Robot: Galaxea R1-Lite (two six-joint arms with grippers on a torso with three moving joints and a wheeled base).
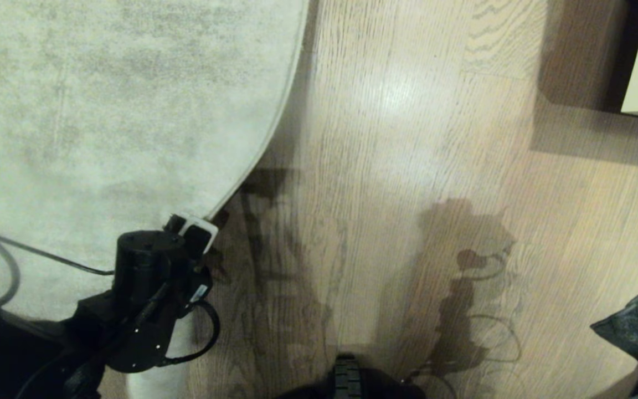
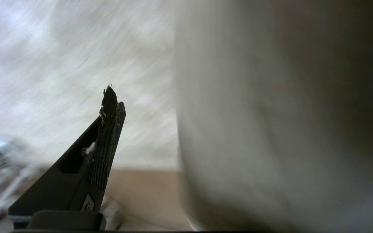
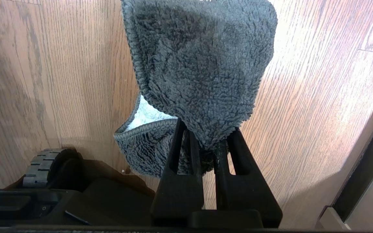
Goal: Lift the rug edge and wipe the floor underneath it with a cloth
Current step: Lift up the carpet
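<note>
Rug edge under the left gripper, cloth waiting in the right.

We have the left gripper (image 1: 200,235) low at the rug edge (image 1: 274,127), fingers spread wide and, as far as we can see, holding nothing; we judge the grasp is the step in hand. In the head view the edge curves away over the floor (image 1: 407,166) and throws a shadow, so it seems raised there. Next we need the fingers closing on the thin hem, then a lift. The rug is pale grey-beige, mottled, short-piled. The right gripper (image 3: 207,142) hangs above bare floor well to the right of the rug, fingers clamped on the cloth (image 3: 202,71): fluffy dark grey, folded, draping.
</note>
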